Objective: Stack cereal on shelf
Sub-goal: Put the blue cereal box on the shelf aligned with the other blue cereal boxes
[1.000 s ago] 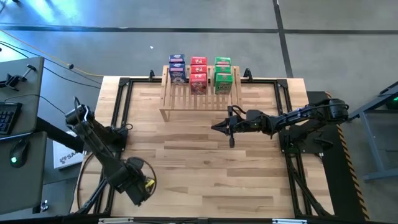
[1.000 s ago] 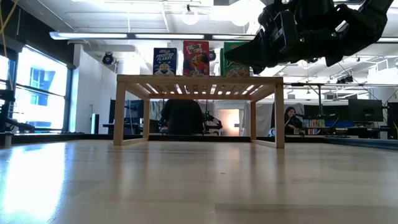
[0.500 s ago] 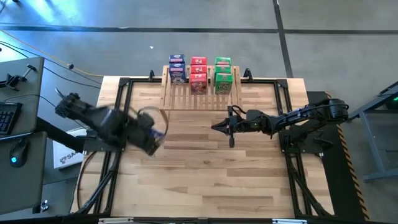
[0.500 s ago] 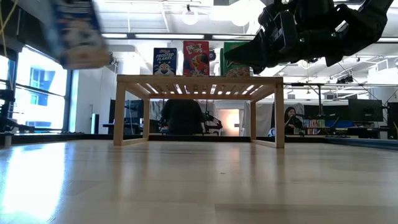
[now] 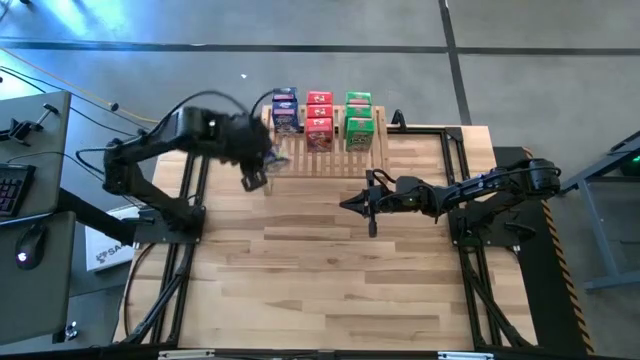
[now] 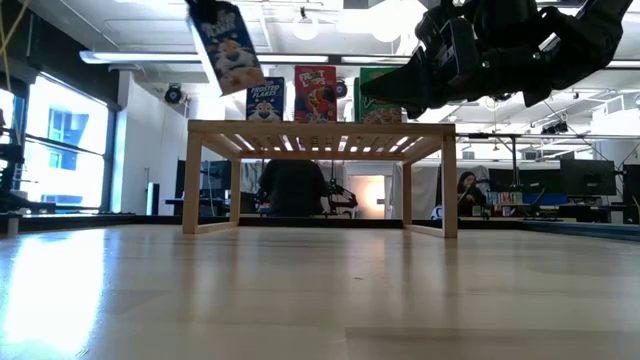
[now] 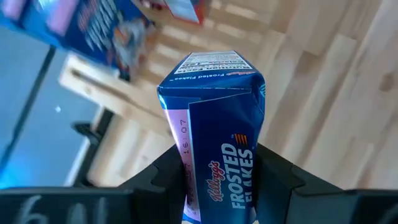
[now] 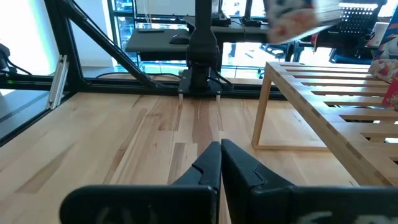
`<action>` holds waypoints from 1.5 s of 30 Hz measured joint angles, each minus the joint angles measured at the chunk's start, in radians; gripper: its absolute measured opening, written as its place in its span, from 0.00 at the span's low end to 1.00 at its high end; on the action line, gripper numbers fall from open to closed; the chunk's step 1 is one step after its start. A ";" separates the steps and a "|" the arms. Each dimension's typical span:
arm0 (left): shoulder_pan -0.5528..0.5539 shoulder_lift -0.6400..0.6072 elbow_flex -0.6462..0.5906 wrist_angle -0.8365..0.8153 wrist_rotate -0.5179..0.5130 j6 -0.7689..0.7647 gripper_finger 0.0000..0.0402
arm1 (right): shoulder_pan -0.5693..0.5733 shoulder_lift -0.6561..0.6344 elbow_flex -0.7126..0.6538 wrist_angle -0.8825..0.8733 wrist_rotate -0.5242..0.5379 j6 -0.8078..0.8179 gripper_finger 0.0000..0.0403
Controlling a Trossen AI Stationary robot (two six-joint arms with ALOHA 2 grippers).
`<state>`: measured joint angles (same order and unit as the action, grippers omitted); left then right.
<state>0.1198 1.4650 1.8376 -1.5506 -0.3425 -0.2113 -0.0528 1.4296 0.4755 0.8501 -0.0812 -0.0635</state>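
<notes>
Left gripper [image 7: 217, 177] fingers clamp a blue cereal box [image 7: 214, 124] held aloft; shelf [image 7: 109, 93] just beyond the fingertips, more cereal boxes [image 5: 318, 115] at its far edge. Right gripper [image 8: 221, 163] fingers pressed together above the desk [image 5: 320, 280], shelf beside them.
</notes>
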 joint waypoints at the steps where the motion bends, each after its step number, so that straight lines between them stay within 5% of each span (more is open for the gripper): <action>1: 0.031 0.016 0.018 0.007 0.012 0.052 0.32 | 0.000 0.000 0.000 0.000 0.000 0.000 0.00; 10: 0.201 0.164 0.106 0.031 0.112 0.349 0.32 | 0.000 0.000 0.000 0.000 0.000 0.000 0.00; 20: 0.228 0.260 0.144 0.041 0.042 0.470 0.41 | 0.000 0.000 0.000 0.000 -0.001 -0.005 0.00; 32: 0.228 0.264 0.185 0.057 0.029 0.477 0.57 | 0.000 0.000 0.000 0.000 -0.001 -0.004 0.00; 45: 0.210 0.253 0.351 0.037 -0.038 0.427 0.57 | 0.000 0.000 0.000 0.000 -0.001 -0.004 0.00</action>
<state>0.3301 1.7179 2.1881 -1.5132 -0.3801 0.2152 -0.0528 1.4296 0.4755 0.8501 -0.0818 -0.0679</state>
